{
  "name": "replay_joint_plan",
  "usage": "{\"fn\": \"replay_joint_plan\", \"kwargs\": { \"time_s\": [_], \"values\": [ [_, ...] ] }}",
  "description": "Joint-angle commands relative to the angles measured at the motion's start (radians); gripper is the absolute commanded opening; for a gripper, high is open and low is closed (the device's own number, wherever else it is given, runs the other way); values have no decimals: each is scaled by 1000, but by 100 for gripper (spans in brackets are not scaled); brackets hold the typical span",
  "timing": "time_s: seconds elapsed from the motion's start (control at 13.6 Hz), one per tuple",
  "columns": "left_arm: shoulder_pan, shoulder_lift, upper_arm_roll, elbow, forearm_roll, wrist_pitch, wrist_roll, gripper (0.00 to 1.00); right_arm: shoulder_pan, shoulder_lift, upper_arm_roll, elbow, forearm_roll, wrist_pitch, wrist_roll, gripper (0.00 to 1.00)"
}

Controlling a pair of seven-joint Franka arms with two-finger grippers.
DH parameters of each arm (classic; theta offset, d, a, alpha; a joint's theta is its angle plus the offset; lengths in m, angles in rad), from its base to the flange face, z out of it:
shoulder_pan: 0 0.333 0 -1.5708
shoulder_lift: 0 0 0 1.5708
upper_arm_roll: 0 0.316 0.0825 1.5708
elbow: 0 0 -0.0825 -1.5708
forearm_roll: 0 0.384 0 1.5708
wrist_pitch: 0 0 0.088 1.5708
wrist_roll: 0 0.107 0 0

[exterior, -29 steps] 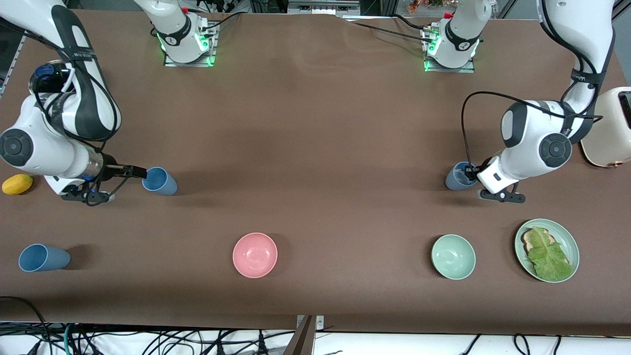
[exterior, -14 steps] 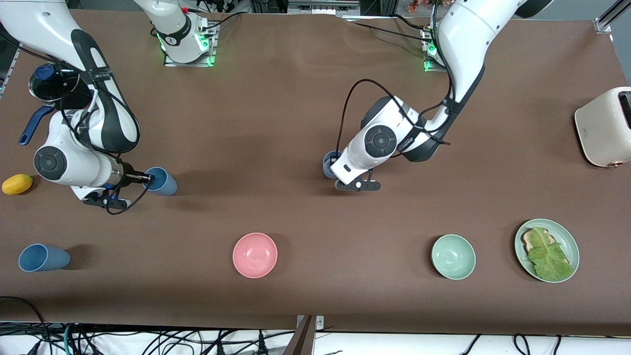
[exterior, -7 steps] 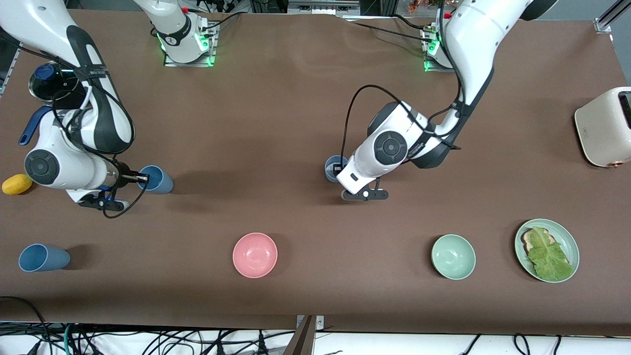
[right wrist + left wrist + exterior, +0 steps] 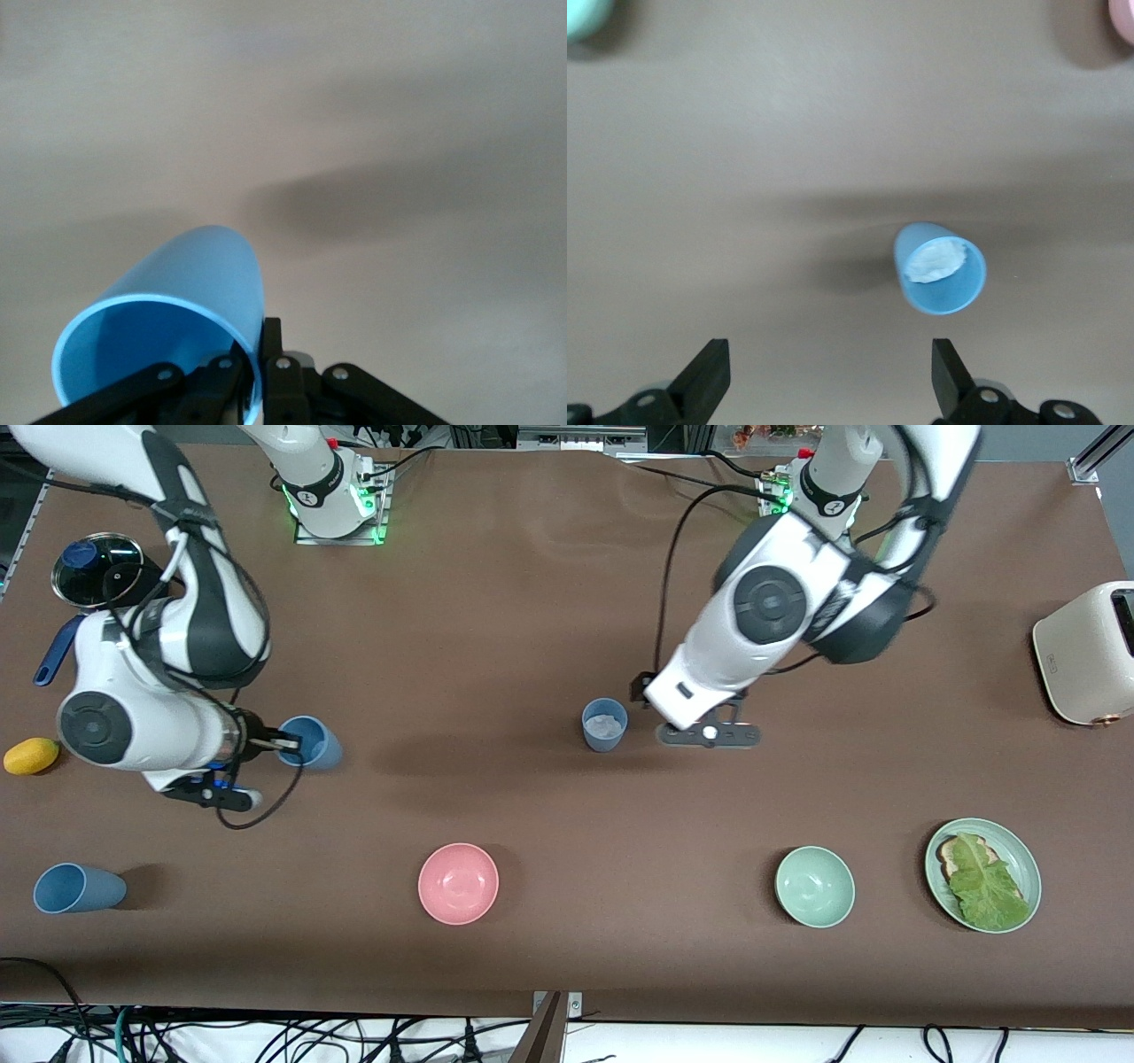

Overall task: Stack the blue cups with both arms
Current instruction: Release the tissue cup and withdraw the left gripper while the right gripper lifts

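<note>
The right end effector [image 4: 282, 741] is clamped on the rim of a bright blue cup [image 4: 312, 742], one finger inside the mouth and one outside, and holds it tilted above the tabletop [image 4: 532, 602] toward the right arm's end; from the right wrist camera the cup [image 4: 164, 332] fills the lower part of the view with its open mouth turned to the lens and its rim pinched by the black fingers [image 4: 266, 372]. The left end effector [image 4: 640, 691] hangs in the air with its fingers spread wide apart and nothing between them, just beside a greyer blue cup [image 4: 604, 724] that stands upright near the middle of the tabletop. The left wrist camera looks straight down on that cup [image 4: 939, 268], which sits free of both fingertips [image 4: 709, 376]. A third blue cup [image 4: 75, 887] rests near the front edge at the right arm's end. A pink bowl [image 4: 458, 883] and a pale green bowl [image 4: 814, 887] sit nearer the front camera than the standing cup.
</note>
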Motion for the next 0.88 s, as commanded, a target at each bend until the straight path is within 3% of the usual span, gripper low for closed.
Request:
{"fn": "replay_joint_plan", "kwargs": {
  "time_s": [0.0, 0.22, 0.37, 0.59, 0.81],
  "values": [
    [124, -119, -1, -22, 15, -76, 162, 100, 80, 2, -5, 70, 53, -60, 140, 0],
    [284, -173, -6, -22, 13, -107, 329, 100, 207, 3, -3, 110, 61, -71, 339, 0],
    [329, -199, 13, -32, 7, -108, 472, 100, 290, 25, -5, 154, 97, -63, 473, 0],
    [204, -227, 245, -47, -34, -104, 609, 100, 423, 96, -6, 257, 105, -55, 646, 0],
    [153, -325, 339, -152, -34, -66, 620, 100, 512, 182, -5, 384, 107, -14, 781, 0]
  ]
}}
